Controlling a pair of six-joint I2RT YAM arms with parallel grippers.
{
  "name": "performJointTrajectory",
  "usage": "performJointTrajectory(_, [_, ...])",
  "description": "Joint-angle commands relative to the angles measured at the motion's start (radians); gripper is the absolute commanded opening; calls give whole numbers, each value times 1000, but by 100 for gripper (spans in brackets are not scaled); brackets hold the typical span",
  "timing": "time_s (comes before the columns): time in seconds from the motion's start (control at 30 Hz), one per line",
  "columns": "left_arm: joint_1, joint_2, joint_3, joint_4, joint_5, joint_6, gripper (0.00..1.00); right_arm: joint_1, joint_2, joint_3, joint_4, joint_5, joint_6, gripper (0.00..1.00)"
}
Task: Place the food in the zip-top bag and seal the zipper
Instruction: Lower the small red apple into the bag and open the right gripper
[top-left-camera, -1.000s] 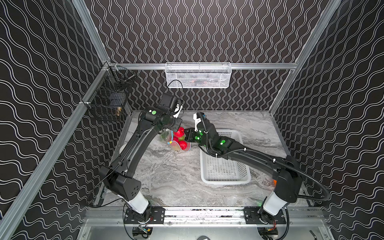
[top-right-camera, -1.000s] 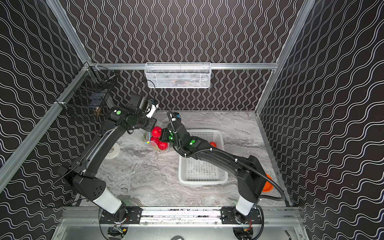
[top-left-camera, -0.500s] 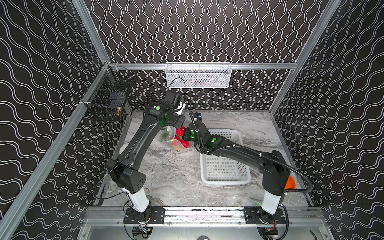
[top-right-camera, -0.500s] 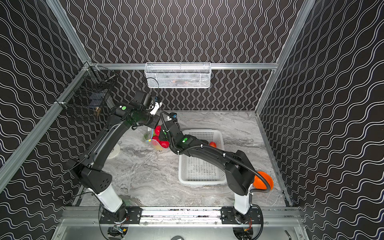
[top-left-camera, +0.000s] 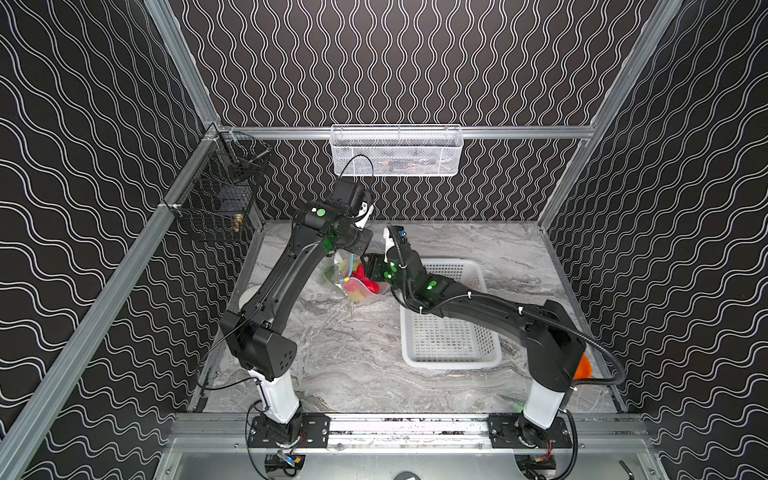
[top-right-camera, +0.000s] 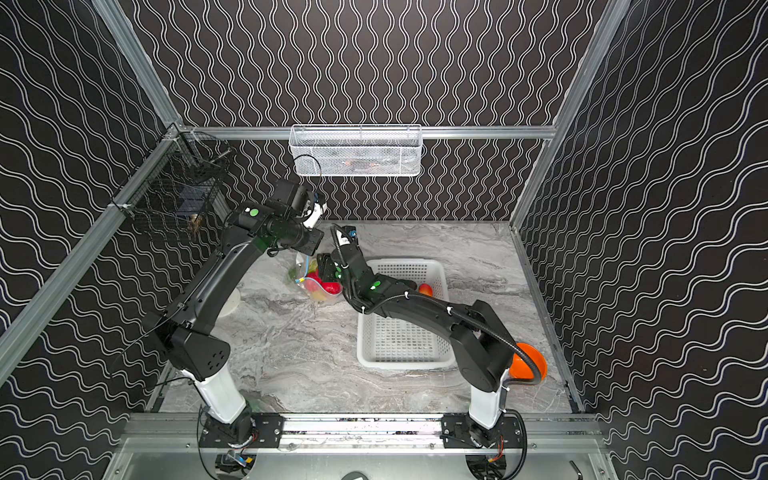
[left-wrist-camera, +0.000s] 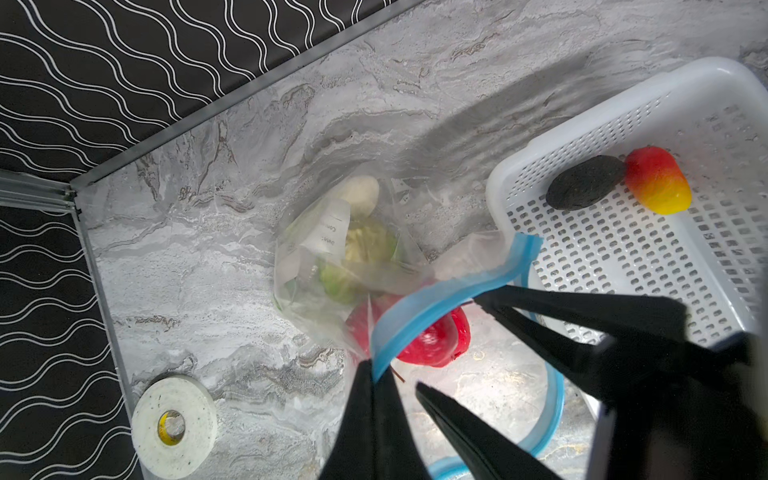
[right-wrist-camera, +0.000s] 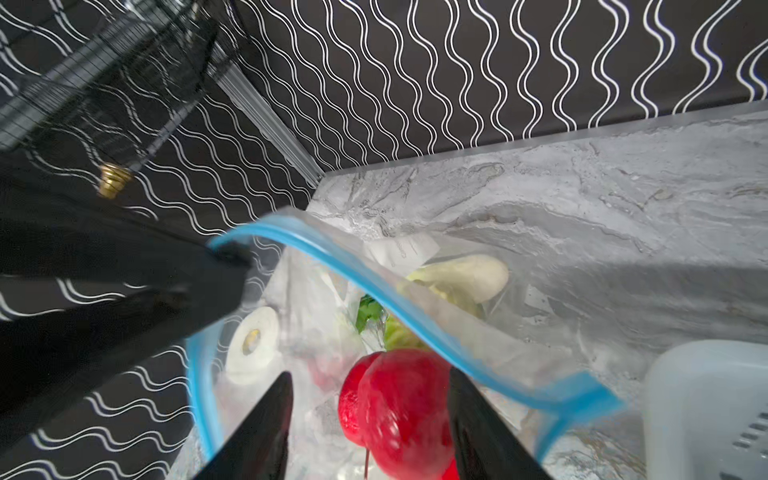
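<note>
I'm looking at a grey marbled surface (top-left-camera: 353, 340) that fills the floor of the cell between the patterned walls. A white perforated basket (top-left-camera: 451, 365) sits right of centre, its long side running near to far. Just left of its far end, the bag (left-wrist-camera: 316, 266) rests its bottom on the surface. A white tape roll (left-wrist-camera: 195, 409) lies flat at the left edge, well apart from the bag. In the near right corner I see an orange thing (top-right-camera: 530, 365), partly hidden by the right arm's elbow.
</note>
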Motion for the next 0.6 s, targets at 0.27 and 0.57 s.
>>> performJointTrajectory(0.27, [-2, 8, 17, -1, -24, -20, 0, -6, -160, -120, 89, -5, -46, 74])
performJointTrajectory(0.57, [-1, -12, 4, 7, -37, -18, 0, -60, -248, -150, -61, 46, 4, 93])
